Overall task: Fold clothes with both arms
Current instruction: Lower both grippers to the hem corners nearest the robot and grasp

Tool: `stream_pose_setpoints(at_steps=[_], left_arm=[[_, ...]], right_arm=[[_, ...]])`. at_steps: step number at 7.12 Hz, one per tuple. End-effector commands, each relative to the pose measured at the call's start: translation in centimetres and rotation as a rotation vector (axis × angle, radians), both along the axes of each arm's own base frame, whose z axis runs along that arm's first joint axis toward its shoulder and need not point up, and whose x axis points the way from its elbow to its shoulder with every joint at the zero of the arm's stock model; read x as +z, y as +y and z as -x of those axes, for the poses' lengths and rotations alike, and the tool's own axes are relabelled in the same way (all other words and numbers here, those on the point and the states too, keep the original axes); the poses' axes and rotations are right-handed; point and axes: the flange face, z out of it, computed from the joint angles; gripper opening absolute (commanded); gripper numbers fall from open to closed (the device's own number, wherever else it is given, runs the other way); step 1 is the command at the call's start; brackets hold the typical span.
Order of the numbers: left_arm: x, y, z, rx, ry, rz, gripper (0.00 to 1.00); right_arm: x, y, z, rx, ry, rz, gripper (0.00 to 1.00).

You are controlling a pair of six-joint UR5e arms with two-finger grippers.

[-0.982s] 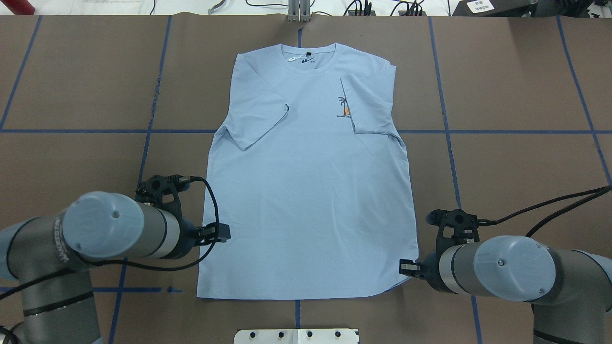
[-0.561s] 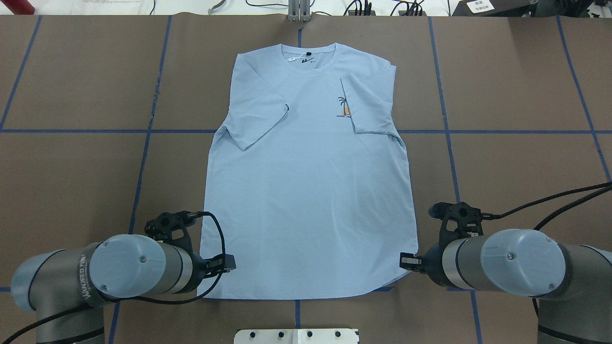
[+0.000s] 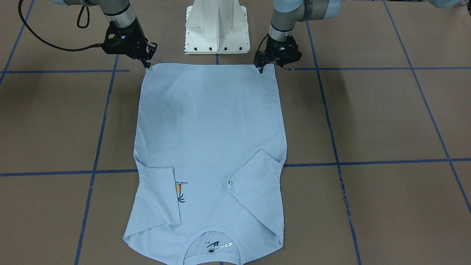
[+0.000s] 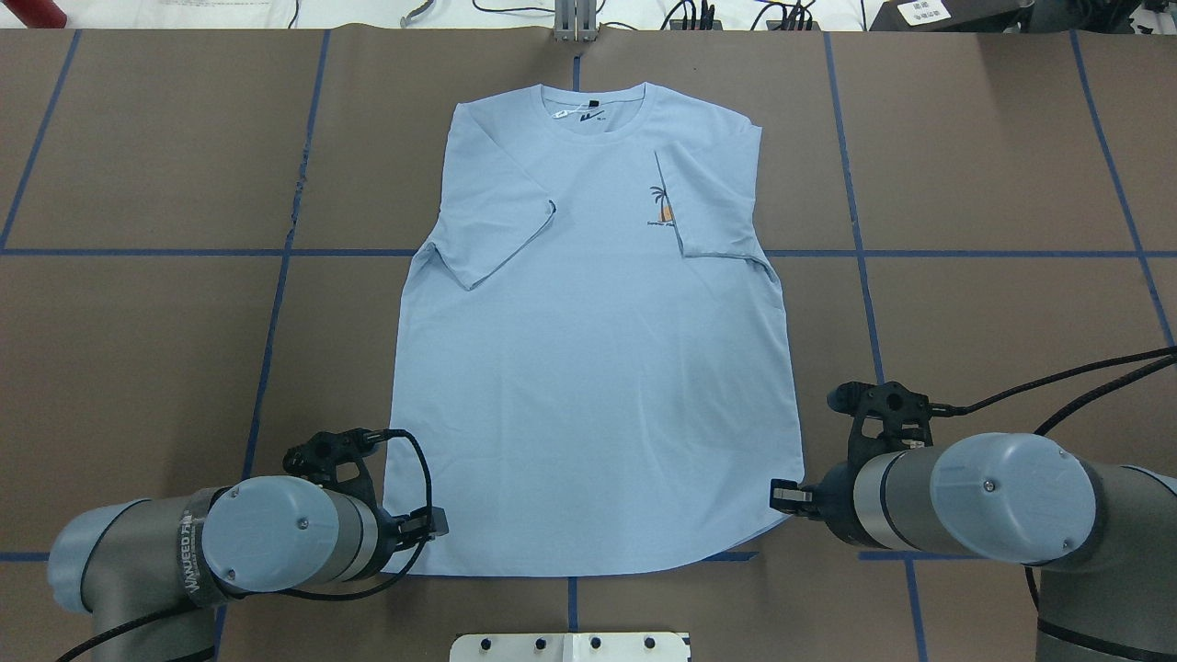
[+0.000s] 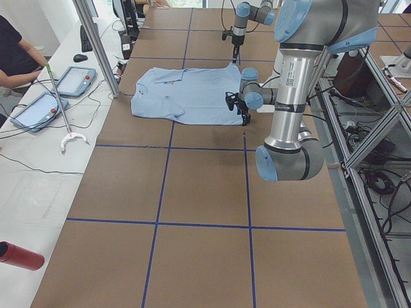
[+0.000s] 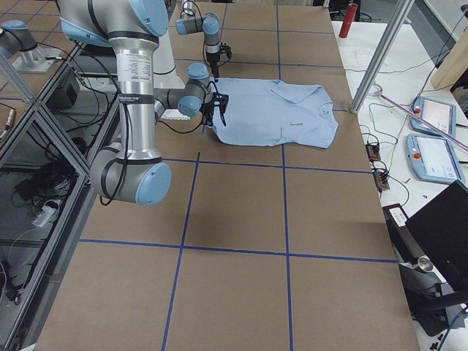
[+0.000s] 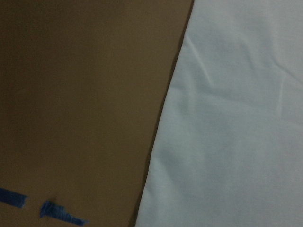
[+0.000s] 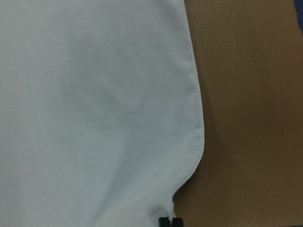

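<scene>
**Both grippers at the shirt's hem corners**

The shirt (image 4: 588, 386) lies flat, front up, in the middle of the table (image 4: 138, 322). Its collar (image 4: 598, 97) points to the far edge and its hem runs along the robot's edge, just ahead of the white base (image 3: 217, 25). Both sleeves are folded in over the chest. The one on the robot's right covers part of the palm print (image 4: 660, 207).

The right gripper (image 4: 775, 497) is at the hem corner on the robot's right. In its wrist view the two black fingertips (image 8: 169, 222) are pressed close together at the very tip of that corner, pinching the cloth. The hem curves up toward them.

The left gripper (image 4: 439, 526) is low over the shirt's other side edge, just above the hem corner, with its tips over the cloth. Its wrist view shows only the shirt's edge on brown table and no fingers. The other views are too small to tell whether its fingers are spread or closed.

Both arms reach in from the robot's edge, one at each side of the shirt.
</scene>
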Motion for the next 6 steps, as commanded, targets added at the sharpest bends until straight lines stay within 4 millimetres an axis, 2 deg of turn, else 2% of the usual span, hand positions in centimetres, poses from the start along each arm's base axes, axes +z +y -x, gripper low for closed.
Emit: stream_pose_setpoints(at_steps=[1, 2, 5, 6], left_arm=[[0.41, 0.02, -0.16, 0.0, -0.009, 0.001, 0.71], [0.6, 0.04, -0.05, 0.0, -0.012, 0.002, 0.58], [0.48, 0.22, -0.05, 0.004, -0.011, 0.0, 0.43], [0.26, 0.38, -0.07, 0.007, -0.006, -0.001, 0.34]], right_arm=[[-0.02, -0.19, -0.12, 0.003, -0.001, 0.0, 0.0], [0.05, -0.33, -0.16, 0.007, 0.001, 0.001, 0.0], [0.12, -0.34, -0.12, 0.006, 0.002, 0.001, 0.0], [0.05, -0.38, -0.19, 0.006, 0.001, 0.001, 0.0]])
